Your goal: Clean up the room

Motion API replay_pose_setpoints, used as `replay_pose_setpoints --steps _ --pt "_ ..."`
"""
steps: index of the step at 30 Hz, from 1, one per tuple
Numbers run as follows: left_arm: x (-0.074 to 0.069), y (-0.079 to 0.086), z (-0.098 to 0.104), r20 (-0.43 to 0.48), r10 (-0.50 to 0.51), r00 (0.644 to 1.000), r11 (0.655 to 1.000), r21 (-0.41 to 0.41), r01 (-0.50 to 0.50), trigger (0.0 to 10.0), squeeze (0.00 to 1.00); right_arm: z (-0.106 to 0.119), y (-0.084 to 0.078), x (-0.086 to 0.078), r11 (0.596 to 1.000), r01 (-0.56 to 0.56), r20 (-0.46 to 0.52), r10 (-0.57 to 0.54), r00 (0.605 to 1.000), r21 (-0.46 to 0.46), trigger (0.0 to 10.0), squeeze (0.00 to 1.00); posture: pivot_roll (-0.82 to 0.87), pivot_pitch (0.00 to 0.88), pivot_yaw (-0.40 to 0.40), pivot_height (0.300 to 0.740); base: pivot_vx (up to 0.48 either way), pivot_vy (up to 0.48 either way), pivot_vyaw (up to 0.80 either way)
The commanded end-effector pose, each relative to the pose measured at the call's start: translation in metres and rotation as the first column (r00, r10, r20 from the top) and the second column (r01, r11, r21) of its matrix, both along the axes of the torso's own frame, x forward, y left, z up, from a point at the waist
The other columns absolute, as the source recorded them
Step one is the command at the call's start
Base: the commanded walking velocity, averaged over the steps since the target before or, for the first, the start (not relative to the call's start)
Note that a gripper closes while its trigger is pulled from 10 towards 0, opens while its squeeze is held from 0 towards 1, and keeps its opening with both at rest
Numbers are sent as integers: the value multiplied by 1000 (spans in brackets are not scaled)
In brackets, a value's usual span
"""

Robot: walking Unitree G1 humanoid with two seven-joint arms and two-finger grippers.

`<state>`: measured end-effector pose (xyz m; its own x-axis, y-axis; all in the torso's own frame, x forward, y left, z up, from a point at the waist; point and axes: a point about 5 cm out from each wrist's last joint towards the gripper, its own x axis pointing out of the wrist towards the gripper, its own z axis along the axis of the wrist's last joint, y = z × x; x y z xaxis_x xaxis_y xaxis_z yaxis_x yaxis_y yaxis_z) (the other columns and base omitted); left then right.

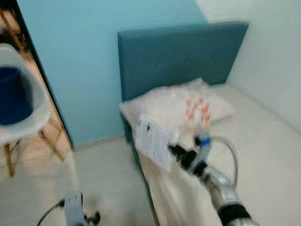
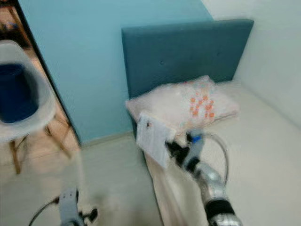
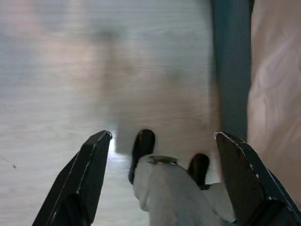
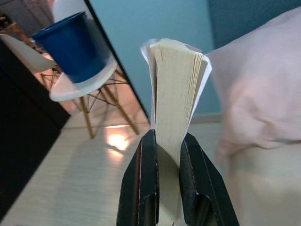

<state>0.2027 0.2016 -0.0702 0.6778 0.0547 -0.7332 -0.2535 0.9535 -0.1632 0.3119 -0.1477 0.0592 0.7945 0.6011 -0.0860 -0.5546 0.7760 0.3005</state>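
My right gripper point(image 1: 173, 149) is shut on a white book point(image 1: 154, 140), held up over the near corner of the bed point(image 1: 263, 155), just in front of a pale pillow point(image 1: 181, 106) with orange marks. In the right wrist view the book point(image 4: 178, 89) stands edge-on between the two black fingers point(image 4: 143, 188), its pages fanned at the top. My left gripper point(image 3: 162, 141) hangs low over the pale wood floor point(image 3: 70, 70), fingers spread wide with nothing between them.
A teal headboard point(image 1: 183, 54) backs the bed against a light blue wall point(image 1: 70, 61). A white chair point(image 1: 28, 113) with wooden legs holds a blue bucket point(image 1: 13, 94) at the left. A person's feet point(image 3: 143, 146) stand on the floor beside the bed frame point(image 3: 233, 70).
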Motion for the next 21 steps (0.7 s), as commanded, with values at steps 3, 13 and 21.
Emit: replay_pose_setpoints --steps 3,13,21 --pt "-4 0 -2 -18 -8 1000 1000 4 8 10000 0 5 -3 -3 999 -38 48 39 998 -13 10000 0 -49 47 -9 740 480 0 781" --pt "-2 1 -1 -16 -2 1000 1000 8 2 10000 0 0 -4 -1 1000 0 6 1 1000 -11 10000 0 -51 45 -7 740 441 0 537" --pt "2 -2 0 -11 -13 1000 1000 15 13 10000 0 -12 -33 3 973 225 -111 -229 967 -49 10000 0 -53 45 -7 740 47 0 -394"
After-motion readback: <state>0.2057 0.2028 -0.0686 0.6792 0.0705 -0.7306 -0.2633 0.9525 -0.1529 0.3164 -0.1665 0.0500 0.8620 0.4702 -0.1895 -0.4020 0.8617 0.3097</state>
